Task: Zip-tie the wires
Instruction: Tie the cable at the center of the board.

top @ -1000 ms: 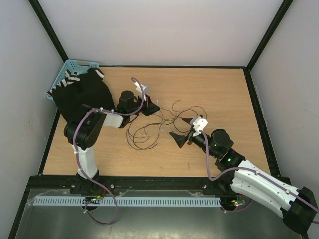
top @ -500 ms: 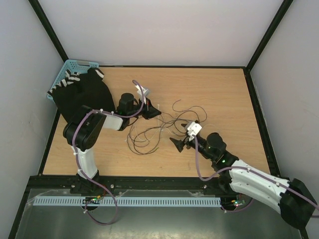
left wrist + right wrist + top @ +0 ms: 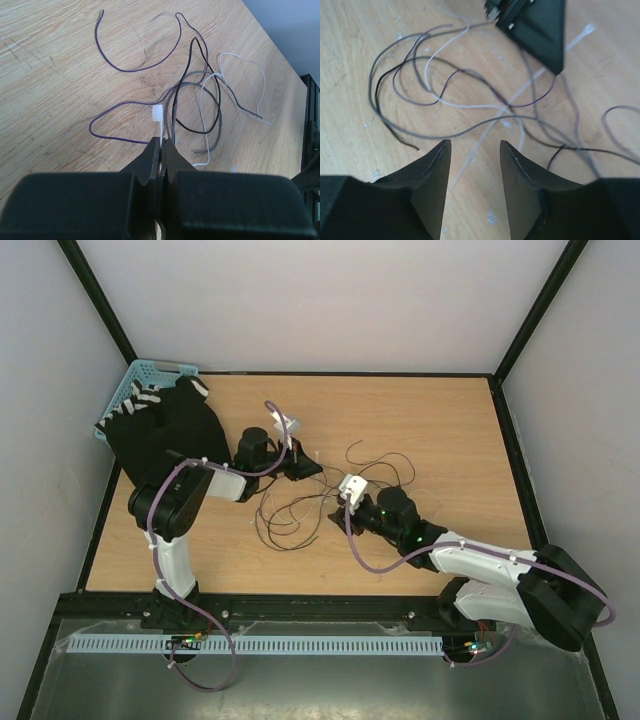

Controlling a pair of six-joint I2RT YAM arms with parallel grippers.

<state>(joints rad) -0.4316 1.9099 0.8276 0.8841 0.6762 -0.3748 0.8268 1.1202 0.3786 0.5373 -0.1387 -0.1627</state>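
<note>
The step in hand looks like getting a second grip on the zip tie [image 3: 157,114] so it can be looped round the wires [image 3: 296,514], which lie in a loose tangle near the middle of the desk [image 3: 450,420]. The left gripper [image 3: 161,142] has its jaws pressed together on the white strip just behind its square head, above the desk and towards the back edge of the tangle. In the right wrist view the strip runs on under several wires and ends in front of the right gripper [image 3: 472,147], whose jaws stand apart with nothing between them yet. Nothing is bundled so far. The next move probably calls for the right gripper to go lower and catch only the free tail, not a stray wire, then bring it back towards the head
</note>
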